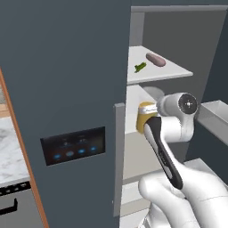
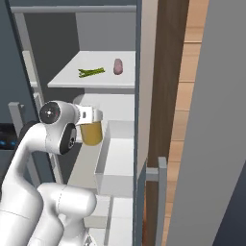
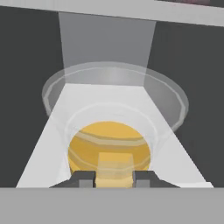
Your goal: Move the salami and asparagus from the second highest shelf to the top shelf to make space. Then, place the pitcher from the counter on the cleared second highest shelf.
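The salami [image 1: 155, 59] [image 2: 117, 66] and the green asparagus [image 1: 140, 67] [image 2: 91, 72] lie side by side on the top shelf [image 1: 156, 74] [image 2: 91, 82] of the open fridge. One level down, my gripper [image 3: 113, 177] [image 2: 91, 115] is shut on the mustard-yellow pitcher [image 1: 144, 116] [image 2: 91, 133] [image 3: 109, 146]. It holds the pitcher by its near side, over the front part of the second highest shelf [image 3: 48, 148]. Whether the pitcher's base rests on the shelf cannot be told.
The pitcher's own upper part is clear and flares out to the rim. The closed fridge door [image 1: 67, 111] with its lit panel is at left. A white bin [image 2: 115, 163] sits below right. Open-door racks [image 1: 216, 116] flank the arm.
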Motion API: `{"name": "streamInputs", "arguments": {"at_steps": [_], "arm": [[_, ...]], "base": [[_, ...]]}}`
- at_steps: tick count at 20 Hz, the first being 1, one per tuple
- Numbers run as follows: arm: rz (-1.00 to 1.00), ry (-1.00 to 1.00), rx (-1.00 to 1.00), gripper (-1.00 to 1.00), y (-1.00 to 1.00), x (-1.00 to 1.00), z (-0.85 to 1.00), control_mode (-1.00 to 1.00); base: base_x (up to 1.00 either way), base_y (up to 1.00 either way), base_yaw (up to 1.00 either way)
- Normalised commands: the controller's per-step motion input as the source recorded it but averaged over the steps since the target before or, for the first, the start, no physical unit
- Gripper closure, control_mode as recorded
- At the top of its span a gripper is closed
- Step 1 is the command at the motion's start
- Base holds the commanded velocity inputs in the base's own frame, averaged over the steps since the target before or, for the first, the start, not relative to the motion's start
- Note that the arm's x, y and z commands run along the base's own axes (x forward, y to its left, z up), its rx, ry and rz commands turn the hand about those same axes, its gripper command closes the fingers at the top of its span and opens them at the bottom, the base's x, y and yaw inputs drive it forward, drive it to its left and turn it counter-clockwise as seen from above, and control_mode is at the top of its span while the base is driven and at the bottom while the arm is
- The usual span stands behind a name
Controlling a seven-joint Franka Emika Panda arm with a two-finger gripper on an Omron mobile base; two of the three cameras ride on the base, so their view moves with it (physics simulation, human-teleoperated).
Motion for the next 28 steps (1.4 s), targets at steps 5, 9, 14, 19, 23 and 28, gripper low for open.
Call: {"name": "streamInputs", "arguments": {"at_steps": [5, 9, 14, 19, 23, 28], "arm": [[-0.05, -0.07, 0.00, 1.00, 0.00, 0.25, -0.07, -1.00], [-0.04, -0.08, 0.00, 1.00, 0.00, 0.25, -0.06, -1.00], [-0.02, -0.12, 0.01, 1.00, -0.01, 0.38, -0.01, -1.00], [0.00, -0.08, 0.04, 1.00, -0.06, 0.56, 0.00, -1.00], [0.00, -0.04, 0.03, 1.00, -0.03, 0.53, -0.01, -1.00], [0.00, 0.00, 0.01, -1.00, 0.00, 0.47, 0.00, -1.00]], "base": [[0.00, 0.00, 0.00], [0.00, 0.00, 0.00], [0.00, 0.00, 0.00], [0.00, 0.00, 0.00], [0.00, 0.00, 0.00], [0.00, 0.00, 0.00]]}}
